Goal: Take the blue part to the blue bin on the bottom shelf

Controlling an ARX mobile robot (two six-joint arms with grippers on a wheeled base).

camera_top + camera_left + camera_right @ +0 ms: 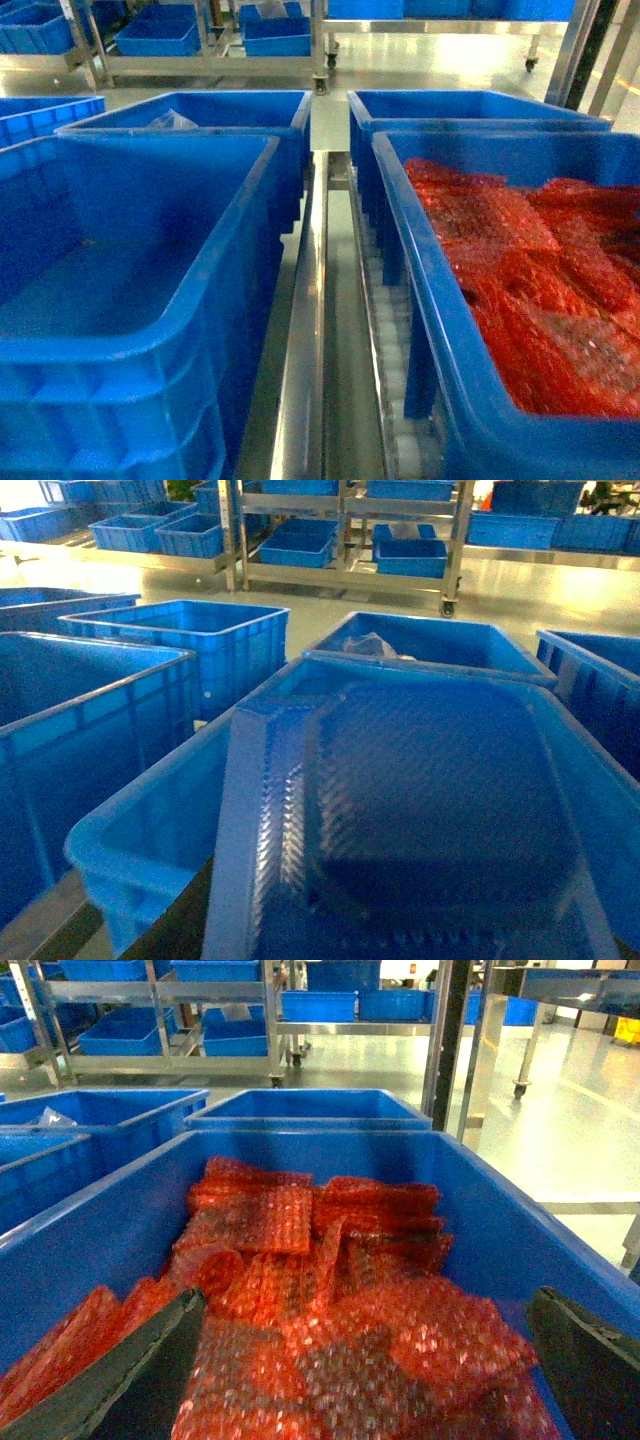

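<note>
The right jaws (365, 1360) stand spread, empty, over the red bubble-wrap bags (330, 1280). The left jaws are likely closed on something. Close under the left wrist camera, a blue part (420, 820) covers a blue bin (130, 840): ribbed, probably light, stiff and slick, best taken at an edge. High bin walls crowd any move.

Blue part (420, 820), a flat ribbed tray-like sheet, fills centre-bottom of left wrist frame, tilted in front of a blue bin (130, 300); in head frame, steel divider (305, 340) w/ white rollers runs down centre.
</note>
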